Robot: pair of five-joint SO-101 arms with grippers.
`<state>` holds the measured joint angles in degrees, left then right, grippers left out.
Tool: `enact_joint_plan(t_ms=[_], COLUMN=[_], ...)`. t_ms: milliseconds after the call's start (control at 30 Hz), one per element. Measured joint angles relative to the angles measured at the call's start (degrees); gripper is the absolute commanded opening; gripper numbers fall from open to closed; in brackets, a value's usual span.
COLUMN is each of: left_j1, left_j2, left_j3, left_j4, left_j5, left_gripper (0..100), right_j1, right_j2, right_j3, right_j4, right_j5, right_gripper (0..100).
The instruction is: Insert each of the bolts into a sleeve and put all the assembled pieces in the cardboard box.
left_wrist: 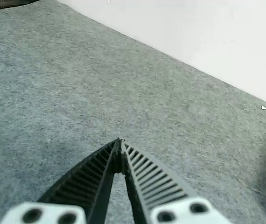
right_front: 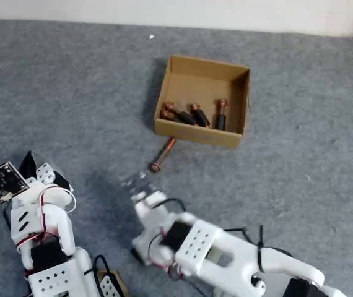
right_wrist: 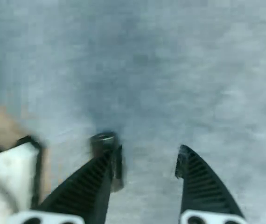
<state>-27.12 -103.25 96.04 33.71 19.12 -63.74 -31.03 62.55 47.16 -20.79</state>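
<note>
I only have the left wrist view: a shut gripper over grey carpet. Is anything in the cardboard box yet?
Observer: Yes. In the high view, four copper-and-black pieces lie inside the cardboard box.
Operator: Any bolt outside it?
Observer: One copper bolt lies on the carpet, by the box wall facing the arms.
Operator: And the right gripper?
Observer: The right gripper is open, with a dark sleeve beside one fingertip.

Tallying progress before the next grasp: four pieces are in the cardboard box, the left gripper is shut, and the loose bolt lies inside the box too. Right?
No. The loose bolt lies outside the cardboard box, on the carpet by its near wall, as the high view shows. Four pieces are in the box and the left gripper is shut.
</note>
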Motion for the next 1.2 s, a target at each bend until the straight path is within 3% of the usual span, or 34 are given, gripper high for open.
enact_joint_plan(t_ms=[133,233,500,600,733,867,1200], left_j1=[0.0,0.0,0.0,0.0,0.0,0.0,0.0], left_j2=[0.0,0.0,0.0,0.0,0.0,0.0,0.0], left_j3=[0.0,0.0,0.0,0.0,0.0,0.0,0.0], left_j4=[0.0,0.0,0.0,0.0,0.0,0.0,0.0], left_j5=[0.0,0.0,0.0,0.0,0.0,0.0,0.0], left_gripper=[1,1,1,1,1,1,1], right_j1=[7.4,8.2,-3.7,-8.3,-12.7,-13.8,-12.4], right_j2=[0.0,0.0,0.0,0.0,0.0,0.0,9.8], right_j3=[-3.5,-7.1,-9.5,-9.5,-6.3,-1.5,-3.0], right_j4=[4.4,9.1,13.0,13.0,7.7,1.1,0.5], right_j5=[3.4,4.0,3.9,0.2,-1.6,-1.7,-1.7], right_gripper=[18.0,18.0,18.0,18.0,18.0,18.0,18.0])
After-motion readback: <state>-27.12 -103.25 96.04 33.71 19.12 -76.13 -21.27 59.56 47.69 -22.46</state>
